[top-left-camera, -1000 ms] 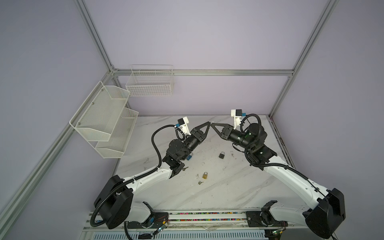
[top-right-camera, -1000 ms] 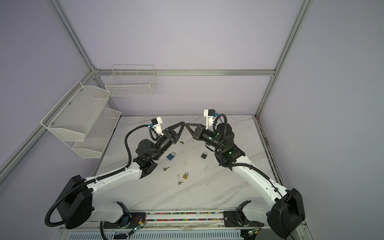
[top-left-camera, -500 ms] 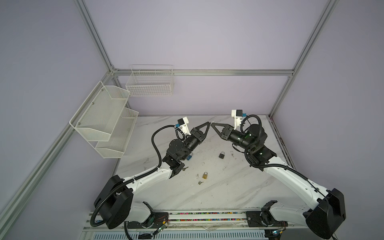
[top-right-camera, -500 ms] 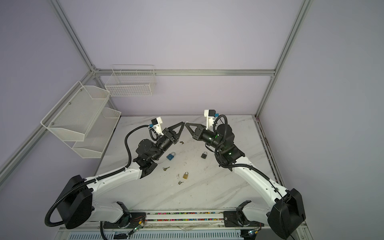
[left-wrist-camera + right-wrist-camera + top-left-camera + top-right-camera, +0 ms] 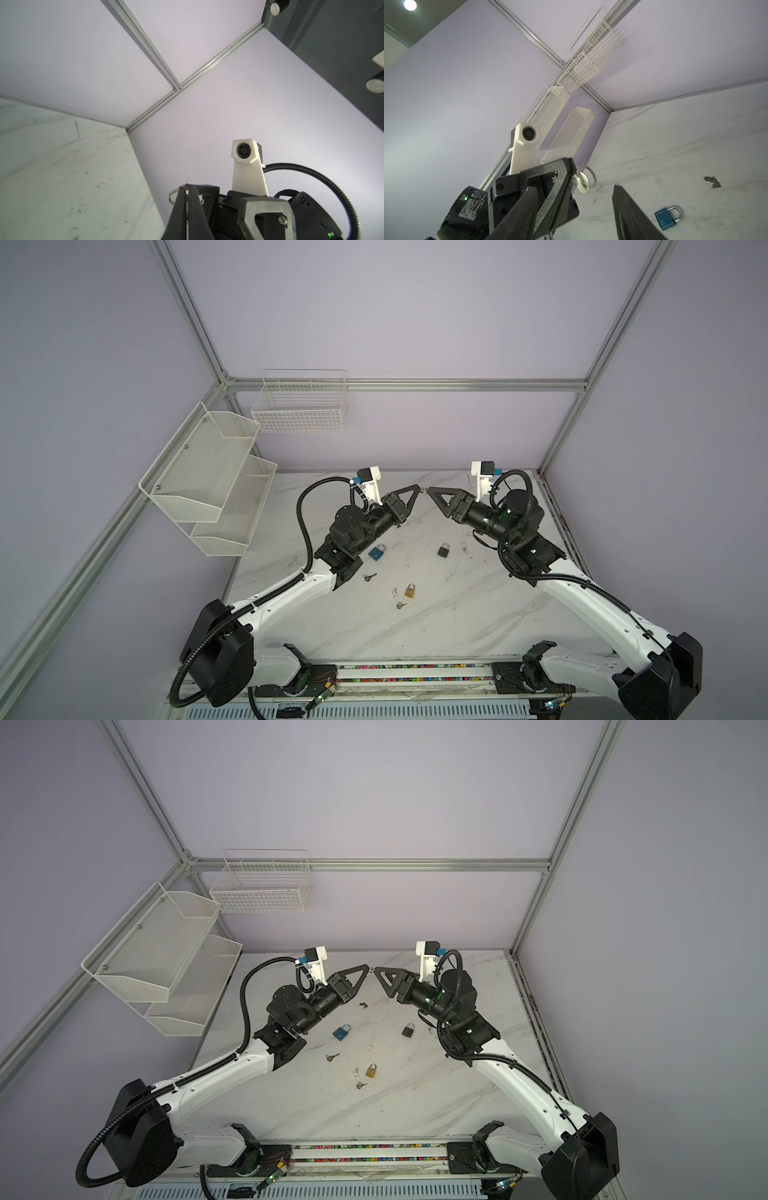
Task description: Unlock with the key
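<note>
The key [image 5: 581, 184] is off the desk [image 5: 457, 622], held in the air above its far part, about midway between the side edges, where the two pincer tips meet. The left pincer [image 5: 419, 488] is pressed together on it. In the right wrist view the round head and its ring [image 5: 588, 176] stick out of the tips, so the blade seems to be the part that is pinched. The right pincer [image 5: 430, 490] is spread, with one finger [image 5: 631, 214] well clear of the key, and it holds nothing.

I read this as a hand-over or regrasp in mid-air. To do it well:

- The blade has to end up free, so the right pincer should probably take the head. Its pads should go flat on the head's two faces, not on the ring.
- Close fully before the left pincer lets go, because a key this small will twist or drop if the grip is only partial.
- Keep the ring hanging clear of the pads.
- Line the blade up with the pincer's axis, so that turning the wrist will turn the key.

Three locks lie below: the blue lock [image 5: 377, 552] towards the left arm, the black lock [image 5: 444, 550] towards the right arm, and the brass lock [image 5: 410, 591] nearer the front edge. Loose keys [image 5: 369, 577] lie among them. I cannot tell which lock this key fits. The left pincer will likely need to steady the lock while the key goes in.
</note>
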{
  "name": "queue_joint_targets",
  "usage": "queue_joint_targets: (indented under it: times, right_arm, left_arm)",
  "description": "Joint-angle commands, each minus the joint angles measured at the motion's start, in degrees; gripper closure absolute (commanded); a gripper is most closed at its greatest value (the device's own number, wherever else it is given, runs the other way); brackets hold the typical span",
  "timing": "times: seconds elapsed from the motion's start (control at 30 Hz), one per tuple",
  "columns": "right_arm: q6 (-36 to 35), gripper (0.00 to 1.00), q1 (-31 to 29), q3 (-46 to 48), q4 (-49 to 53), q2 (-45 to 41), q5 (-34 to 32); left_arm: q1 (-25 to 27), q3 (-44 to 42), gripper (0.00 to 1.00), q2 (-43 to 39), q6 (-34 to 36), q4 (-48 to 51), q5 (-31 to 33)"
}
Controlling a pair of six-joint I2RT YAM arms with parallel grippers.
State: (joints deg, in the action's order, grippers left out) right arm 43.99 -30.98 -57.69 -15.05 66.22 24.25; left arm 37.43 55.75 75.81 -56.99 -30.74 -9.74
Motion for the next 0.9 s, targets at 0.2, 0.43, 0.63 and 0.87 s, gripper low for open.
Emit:
queue_joint_targets:
  times: [0.2,0.43,0.63,0.87]
  right_arm:
    - [-7.53,0.36,2.35,-1.34,10.68,0.03,5.37]
    - [-10.04,0.37,2.47,-2.07,10.13,-0.03,12.47]
    - [-11.20,0.35,4.42,0.83,15.01,-4.72,-0.72]
    - [-13.05,0.36,4.38,-0.08,12.59,-0.66,5.20]
  left_arm:
    - [-1.39,14.95,1.00,-2.98,26.34,26.91,-12.21]
    - [-1.41,17.04,1.00,-3.59,37.46,32.29,-16.34]
    - [-1.55,26.21,1.00,0.13,46.10,47.81,-13.70]
    - [-1.39,26.23,1.00,2.06,43.38,45.32,-16.00]
